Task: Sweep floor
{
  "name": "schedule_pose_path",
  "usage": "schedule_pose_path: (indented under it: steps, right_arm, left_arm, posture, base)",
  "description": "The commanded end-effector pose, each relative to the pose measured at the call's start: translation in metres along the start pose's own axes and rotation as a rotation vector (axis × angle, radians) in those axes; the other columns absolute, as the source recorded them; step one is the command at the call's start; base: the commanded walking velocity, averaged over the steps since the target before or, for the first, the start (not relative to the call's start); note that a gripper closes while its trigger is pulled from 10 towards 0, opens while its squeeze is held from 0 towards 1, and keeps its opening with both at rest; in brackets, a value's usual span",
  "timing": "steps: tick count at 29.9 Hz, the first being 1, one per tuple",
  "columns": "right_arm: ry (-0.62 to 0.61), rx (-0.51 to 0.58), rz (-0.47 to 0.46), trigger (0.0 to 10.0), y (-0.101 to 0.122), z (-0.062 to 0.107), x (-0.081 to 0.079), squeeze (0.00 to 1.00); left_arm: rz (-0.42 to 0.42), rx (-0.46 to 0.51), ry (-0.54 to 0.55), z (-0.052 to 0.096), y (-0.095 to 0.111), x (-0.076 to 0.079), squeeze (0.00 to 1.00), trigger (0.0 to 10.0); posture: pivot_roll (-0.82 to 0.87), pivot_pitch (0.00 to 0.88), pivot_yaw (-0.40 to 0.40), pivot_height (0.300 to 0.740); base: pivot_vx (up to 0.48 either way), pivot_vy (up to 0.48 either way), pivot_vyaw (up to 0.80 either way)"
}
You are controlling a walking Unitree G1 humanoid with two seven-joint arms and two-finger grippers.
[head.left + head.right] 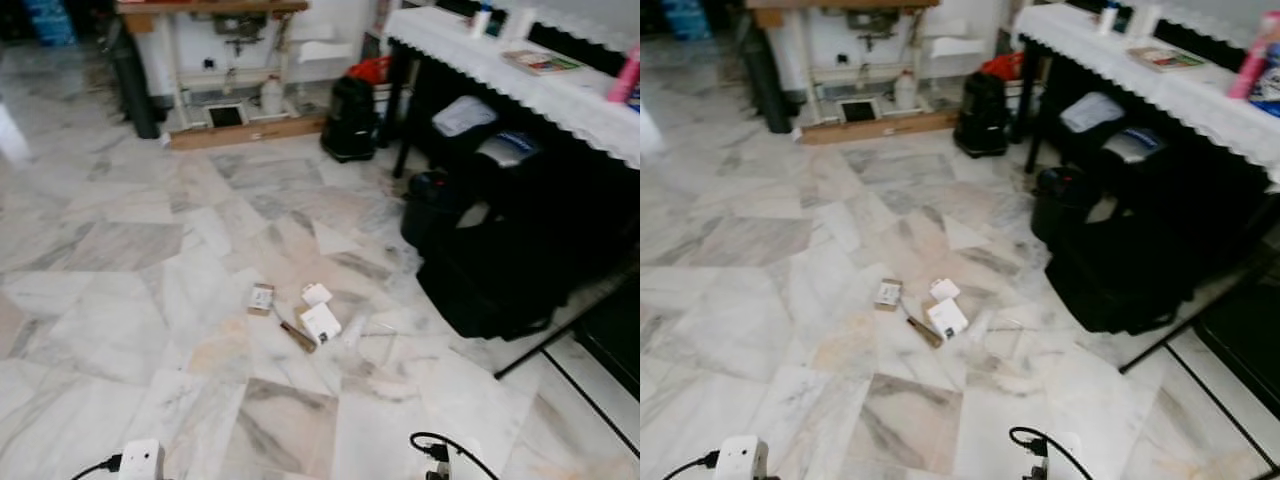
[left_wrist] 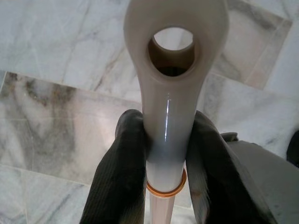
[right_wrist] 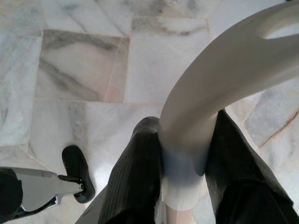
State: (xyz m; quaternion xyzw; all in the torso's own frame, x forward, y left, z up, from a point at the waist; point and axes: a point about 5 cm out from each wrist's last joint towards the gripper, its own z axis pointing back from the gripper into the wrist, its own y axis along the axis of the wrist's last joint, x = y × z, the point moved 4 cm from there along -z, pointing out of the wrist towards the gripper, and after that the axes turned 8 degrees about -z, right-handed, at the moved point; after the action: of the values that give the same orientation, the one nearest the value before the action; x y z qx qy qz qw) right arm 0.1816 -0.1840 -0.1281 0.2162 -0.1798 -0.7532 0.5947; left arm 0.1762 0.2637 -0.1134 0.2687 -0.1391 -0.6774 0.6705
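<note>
Both tools clamp cream handles; orientation perhaps upright.

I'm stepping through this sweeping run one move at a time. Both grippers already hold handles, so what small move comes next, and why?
Probably a short step forward toward the litter. The left gripper and right gripper are each shut on a pale handle, but the scraps and small boxes lie on the marble floor ahead of the robot, apparently out of sweeping reach.
</note>
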Motion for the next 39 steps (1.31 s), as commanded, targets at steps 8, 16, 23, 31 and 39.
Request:
schedule_pose_path:
  steps: [8, 16, 23, 31, 39]
  right_arm:
    - [0.024, 0.013, -0.025, 10.0, 0.012, -0.003, -0.007, 0.00]
    - [0.012, 0.019, -0.035, 10.0, 0.016, -0.001, 0.011, 0.00]
    - [0.011, 0.017, -0.039, 10.0, 0.014, 0.001, 0.016, 0.00]
    - [0.040, 0.012, -0.022, 10.0, 0.022, -0.004, -0.005, 0.00]
    - [0.043, -0.001, -0.019, 10.0, 0.008, -0.002, -0.006, 0.00]
  left_arm:
    - [0.003, -0.010, -0.004, 0.002, -0.007, -0.003, 0.00, 10.0]
    - [0.007, -0.018, 0.012, 0.007, -0.017, -0.019, 0.00, 10.0]
    - [0.007, -0.024, -0.024, 0.003, -0.018, 0.016, 0.00, 10.0]
    - [0.004, -0.019, -0.006, 0.001, -0.008, 0.003, 0.00, 10.0]
    - [0.005, -0.011, 0.013, 0.002, -0.003, -0.015, 0.00, 10.0]
  posture:
    - [-0.03, 0.000, -0.033, 0.740]
    - [-0.03, 0.000, -0.029, 0.740]
    - [-0.02, 0.000, -0.028, 0.740]
    - [-0.02, 0.000, -0.028, 0.740]
    - [-0.02, 0.000, -0.026, 0.740]
  base:
    - [0.000, 0.319, 0.00]
    - [0.000, 0.318, -0.49]
    - [0.000, 0.319, 0.00]
    - [0.000, 0.316, -0.56]
    - [0.000, 0.317, -0.33]
